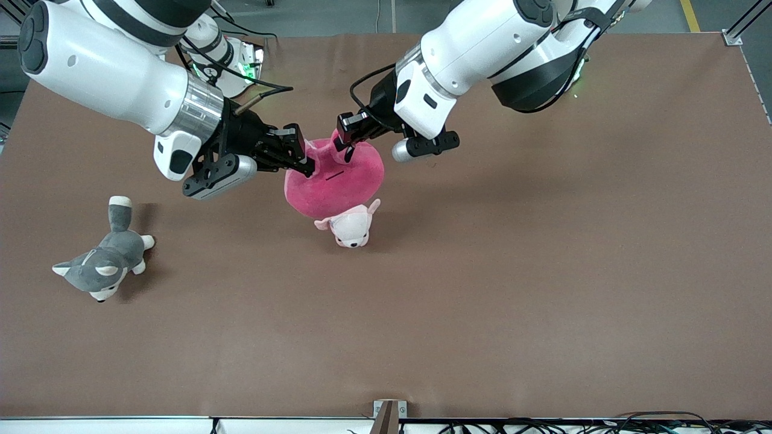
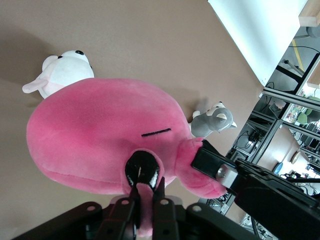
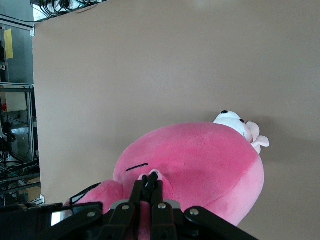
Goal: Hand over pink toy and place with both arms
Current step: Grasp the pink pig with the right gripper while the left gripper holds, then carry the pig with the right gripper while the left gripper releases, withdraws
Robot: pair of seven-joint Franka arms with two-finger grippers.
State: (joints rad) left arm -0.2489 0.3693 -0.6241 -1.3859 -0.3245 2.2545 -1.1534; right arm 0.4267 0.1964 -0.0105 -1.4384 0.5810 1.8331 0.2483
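Observation:
The pink toy (image 1: 338,181), a round hot-pink plush, hangs in the air over the middle of the table, held by both arms. My left gripper (image 1: 345,144) is shut on a small pink flap of the toy; in the left wrist view its fingers (image 2: 131,205) pinch that flap. My right gripper (image 1: 307,166) is shut on the toy's edge toward the right arm's end. In the right wrist view the right gripper (image 3: 151,182) presses into the pink toy (image 3: 200,160). The right gripper's finger (image 2: 217,165) also shows in the left wrist view.
A small pale pink-and-white plush (image 1: 351,226) lies on the brown table (image 1: 482,301) just under the hanging toy. A grey-and-white husky plush (image 1: 102,262) lies toward the right arm's end, nearer the front camera.

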